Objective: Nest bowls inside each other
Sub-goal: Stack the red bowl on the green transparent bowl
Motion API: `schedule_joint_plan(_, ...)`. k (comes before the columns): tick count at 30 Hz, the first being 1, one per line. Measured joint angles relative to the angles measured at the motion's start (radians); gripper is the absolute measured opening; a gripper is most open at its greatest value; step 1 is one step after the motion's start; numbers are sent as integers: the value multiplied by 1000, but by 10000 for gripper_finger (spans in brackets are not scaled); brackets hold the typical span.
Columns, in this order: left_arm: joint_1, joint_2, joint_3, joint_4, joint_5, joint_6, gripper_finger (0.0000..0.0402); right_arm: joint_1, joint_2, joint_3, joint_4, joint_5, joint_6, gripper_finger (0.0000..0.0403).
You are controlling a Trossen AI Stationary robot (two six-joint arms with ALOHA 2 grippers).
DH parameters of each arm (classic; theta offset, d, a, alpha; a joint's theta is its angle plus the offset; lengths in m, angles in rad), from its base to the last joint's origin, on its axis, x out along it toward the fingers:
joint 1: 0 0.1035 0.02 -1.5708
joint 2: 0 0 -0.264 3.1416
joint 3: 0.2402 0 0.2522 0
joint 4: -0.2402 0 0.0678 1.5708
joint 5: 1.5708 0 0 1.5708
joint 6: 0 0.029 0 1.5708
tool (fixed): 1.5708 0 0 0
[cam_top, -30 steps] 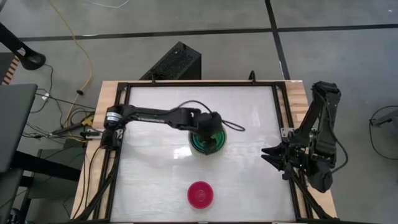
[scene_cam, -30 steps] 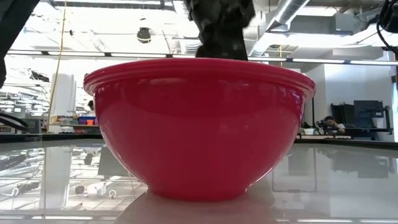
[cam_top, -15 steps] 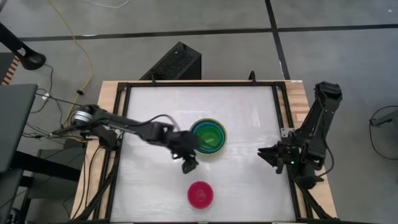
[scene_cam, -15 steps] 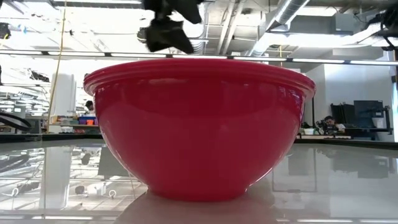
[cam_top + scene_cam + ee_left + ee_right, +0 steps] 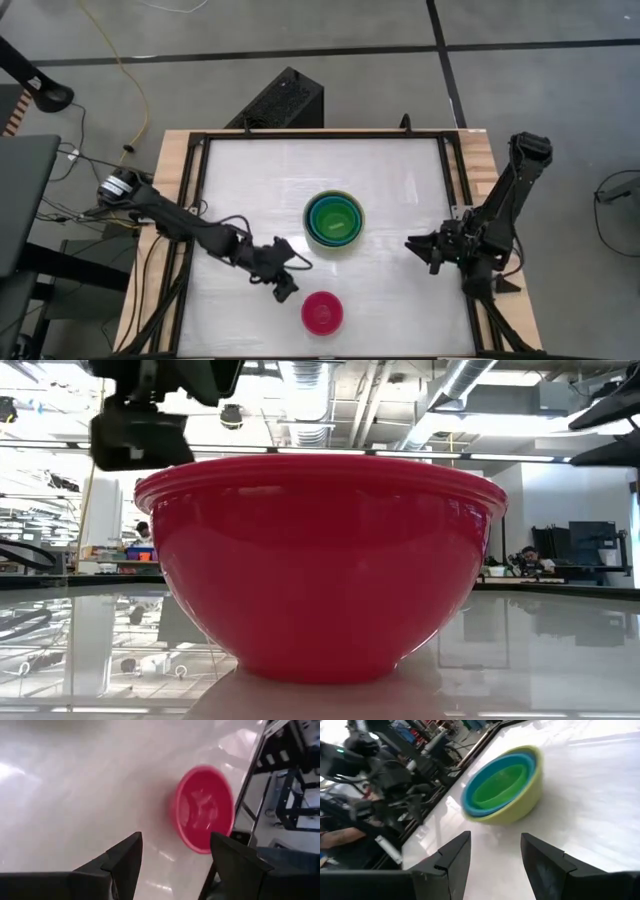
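Left claw (image 5: 283, 284) open, empty, beside pink bowl (image 5: 323, 312) | glossy white table (image 5: 240, 180) | right claw (image 5: 418, 248) open, empty

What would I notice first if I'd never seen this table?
The pink bowl, alone near the table's front edge, fills the middle of the low view. In the middle sits a stack of green and blue bowls. The left gripper, fingers open, hangs just left of the pink bowl.

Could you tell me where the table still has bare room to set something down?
The whole strip of table behind the nested bowl stack is bare, as is the stretch between the stack and the right gripper. It is crowded near the front, where the open left gripper hangs beside the pink bowl.
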Motion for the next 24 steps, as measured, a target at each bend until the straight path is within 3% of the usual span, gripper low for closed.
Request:
schedule_joint_plan(8, -17, 124, 1, 46, 52, -67, 222, -81, 0, 0, 374, -109, -406, 205)
schedule_joint_plan(12, -3, 190, 1, 154, 124, -67, 222, -138, 0, 0, 499, -158, -550, 205)
schedule_joint_plan(17, 3, 246, 1, 294, 168, -91, 222, -193, 0, 0, 606, -246, -663, 205)
schedule_joint_plan(24, 3, 254, 2, 237, 165, -109, 222, -221, 0, 0, 659, -310, -707, 205)
